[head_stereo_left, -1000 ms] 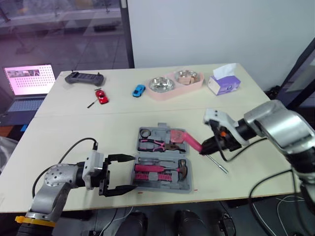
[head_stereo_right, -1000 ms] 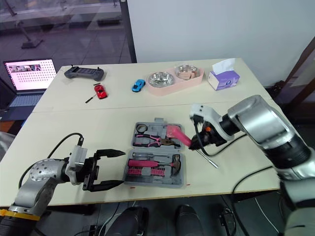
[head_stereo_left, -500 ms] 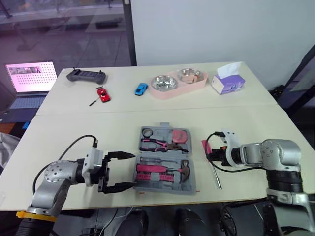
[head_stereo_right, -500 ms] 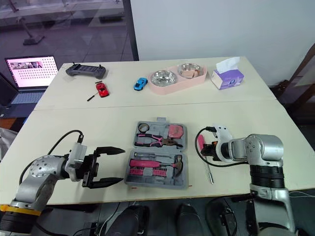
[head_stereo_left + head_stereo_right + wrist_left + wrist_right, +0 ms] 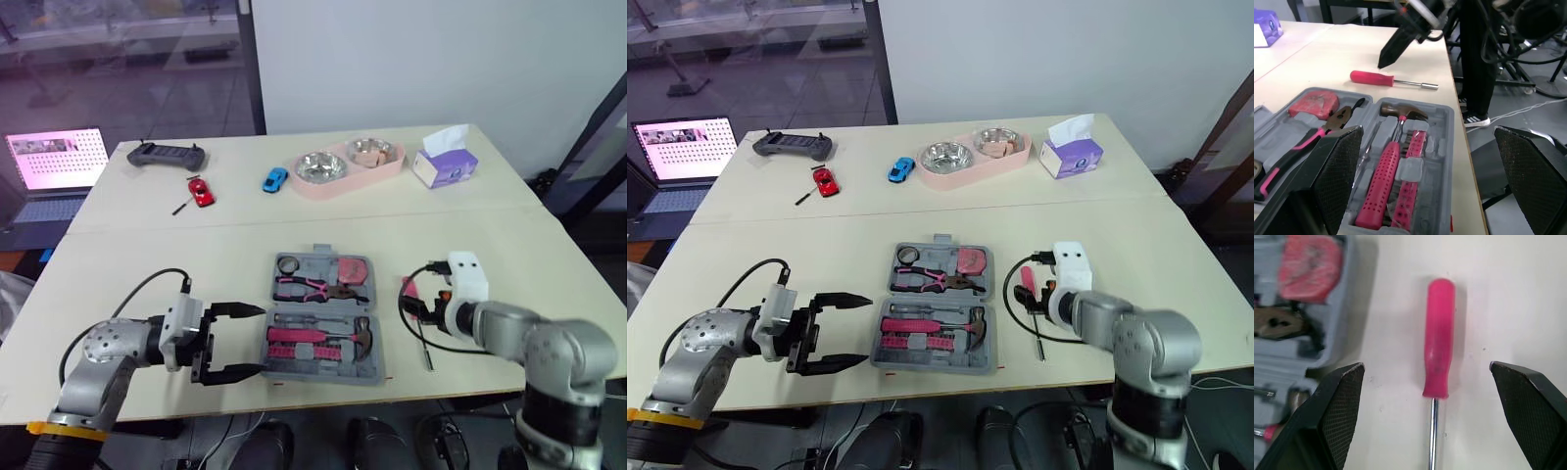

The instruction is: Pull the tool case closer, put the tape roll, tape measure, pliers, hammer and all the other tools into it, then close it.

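The grey tool case (image 5: 286, 356) lies open near the table's front edge. In it are a tape roll (image 5: 289, 264), a pink tape measure (image 5: 355, 269), pliers (image 5: 312, 287) and a pink-handled hammer (image 5: 328, 336). A pink-handled screwdriver (image 5: 1439, 338) lies flat on the table just right of the case, its metal shaft (image 5: 427, 351) pointing toward the front edge. My right gripper (image 5: 419, 309) hovers over its handle, open, fingers (image 5: 1337, 406) wide on either side and not touching. My left gripper (image 5: 260, 340) stands open at the case's left side, with nothing between its fingers.
At the back of the table are a pink double bowl holder (image 5: 348, 164), a purple tissue box (image 5: 446, 164), a blue toy car (image 5: 276, 179), a red toy car (image 5: 202, 191) and a black controller (image 5: 168, 154). A laptop (image 5: 57, 162) stands off the table's left side.
My right arm has drawn back from the case's right edge toward the front right and come lower. Its gripper has opened, and the pink screwdriver it held now lies on the table.
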Tool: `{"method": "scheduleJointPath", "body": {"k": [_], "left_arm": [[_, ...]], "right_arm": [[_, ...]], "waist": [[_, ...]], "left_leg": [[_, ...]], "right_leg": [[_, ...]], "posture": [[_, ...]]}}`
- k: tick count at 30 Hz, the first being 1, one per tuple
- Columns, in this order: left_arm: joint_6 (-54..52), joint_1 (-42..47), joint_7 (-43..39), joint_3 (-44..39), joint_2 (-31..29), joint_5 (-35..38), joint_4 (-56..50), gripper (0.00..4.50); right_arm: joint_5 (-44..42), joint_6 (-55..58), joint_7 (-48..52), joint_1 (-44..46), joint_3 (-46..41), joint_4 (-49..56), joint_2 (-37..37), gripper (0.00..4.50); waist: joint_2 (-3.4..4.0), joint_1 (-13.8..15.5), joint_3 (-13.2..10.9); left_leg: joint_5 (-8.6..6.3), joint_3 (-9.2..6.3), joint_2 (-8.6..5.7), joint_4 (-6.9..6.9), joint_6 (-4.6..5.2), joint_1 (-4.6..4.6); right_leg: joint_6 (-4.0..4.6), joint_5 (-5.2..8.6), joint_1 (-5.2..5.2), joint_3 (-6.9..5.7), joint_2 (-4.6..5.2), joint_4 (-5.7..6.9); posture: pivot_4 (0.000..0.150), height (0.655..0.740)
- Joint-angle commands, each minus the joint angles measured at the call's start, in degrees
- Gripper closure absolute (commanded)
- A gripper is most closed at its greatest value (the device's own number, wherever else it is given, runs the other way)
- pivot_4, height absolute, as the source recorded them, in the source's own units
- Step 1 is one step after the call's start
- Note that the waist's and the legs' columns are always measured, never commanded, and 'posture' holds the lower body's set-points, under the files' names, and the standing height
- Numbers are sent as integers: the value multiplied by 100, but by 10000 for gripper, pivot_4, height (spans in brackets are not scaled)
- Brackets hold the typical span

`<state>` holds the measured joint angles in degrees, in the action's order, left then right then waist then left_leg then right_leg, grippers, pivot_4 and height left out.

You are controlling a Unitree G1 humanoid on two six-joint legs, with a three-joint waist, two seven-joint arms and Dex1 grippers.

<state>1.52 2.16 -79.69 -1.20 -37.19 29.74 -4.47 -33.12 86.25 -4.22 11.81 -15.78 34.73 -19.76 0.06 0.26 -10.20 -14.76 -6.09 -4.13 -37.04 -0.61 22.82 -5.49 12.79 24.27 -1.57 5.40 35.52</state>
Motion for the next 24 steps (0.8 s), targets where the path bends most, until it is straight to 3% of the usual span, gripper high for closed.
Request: {"method": "scheduleJointPath", "body": {"k": [1,4,10,24], "left_arm": [[7,16,5,-71,-21,62,-51,0],[-3,49,25,-68,4,70,-34,0],[-35,298,-60,-43,-15,71,112,0],[-25,418,-119,-83,-53,47,173,0]], "right_arm": [[630,-1706,56,-688,739,586,132,1085],[848,-2619,146,-1153,901,489,513,1085],[2148,-4623,36,-2004,1654,-475,572,1085],[2301,-5347,422,-1774,1316,-2140,871,1085]], "waist": [[0,-4,0],[0,-9,0],[-1,18,0],[-4,-5,2]], "left_leg": [[0,1,0,0,0,0],[0,2,-1,-1,-1,-3],[0,1,-4,-1,-2,-14],[0,1,-1,6,-2,-41]], "right_leg": [[-2,2,0,1,1,0],[-6,4,-2,3,0,0],[-8,7,-16,6,0,-4],[14,20,-36,10,-2,-2]], "posture": [[1500,7370],[1500,7370],[1500,7370],[1500,7370]]}}
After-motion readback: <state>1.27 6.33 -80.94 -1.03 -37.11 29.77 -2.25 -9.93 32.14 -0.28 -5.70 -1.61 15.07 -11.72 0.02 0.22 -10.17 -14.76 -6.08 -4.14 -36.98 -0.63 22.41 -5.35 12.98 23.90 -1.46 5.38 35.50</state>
